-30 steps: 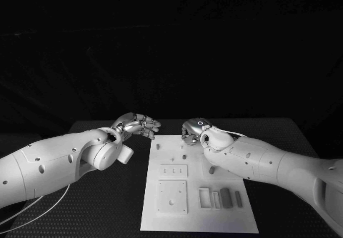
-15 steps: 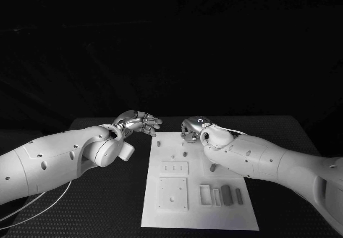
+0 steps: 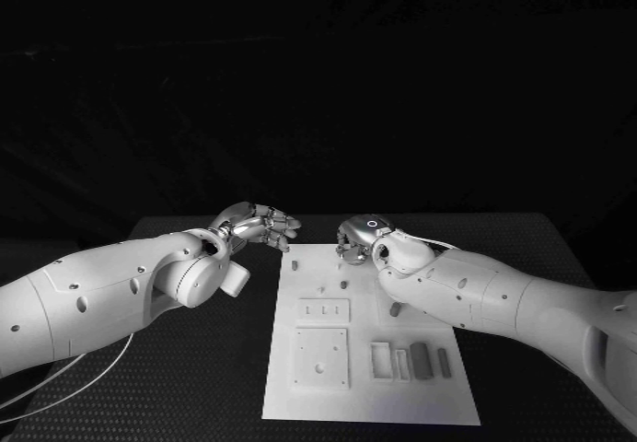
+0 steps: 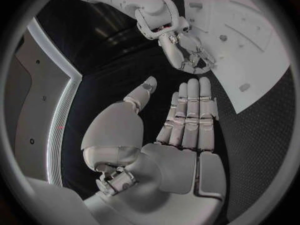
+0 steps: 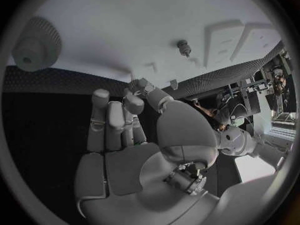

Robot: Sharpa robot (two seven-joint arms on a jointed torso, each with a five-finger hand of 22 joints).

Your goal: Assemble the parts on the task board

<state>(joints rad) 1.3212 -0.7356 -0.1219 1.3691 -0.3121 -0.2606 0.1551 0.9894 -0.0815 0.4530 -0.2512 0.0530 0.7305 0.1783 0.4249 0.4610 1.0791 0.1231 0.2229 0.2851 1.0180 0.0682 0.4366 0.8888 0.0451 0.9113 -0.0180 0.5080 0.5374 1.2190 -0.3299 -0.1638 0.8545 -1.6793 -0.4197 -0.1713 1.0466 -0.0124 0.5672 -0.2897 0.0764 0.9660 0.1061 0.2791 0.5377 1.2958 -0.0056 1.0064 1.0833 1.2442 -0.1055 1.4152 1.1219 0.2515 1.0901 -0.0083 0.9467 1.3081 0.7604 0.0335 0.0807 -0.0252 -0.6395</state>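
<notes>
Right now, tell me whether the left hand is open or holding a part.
Open. The left hand shows straight, extended fingers and a bare palm, hovering beside the task board.

Parts (image 3: 420, 361) on task board (image 3: 373, 405)

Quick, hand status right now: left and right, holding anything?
Left hand: open, fingers straight and apart from the thumb, holding nothing, beside the task board.
Right hand: fingers curled over the board's far end; whether it grips anything cannot be told.

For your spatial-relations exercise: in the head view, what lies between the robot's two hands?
Between the left hand and the right hand lies the far-left corner of the task board, with one small peg standing there.
</notes>
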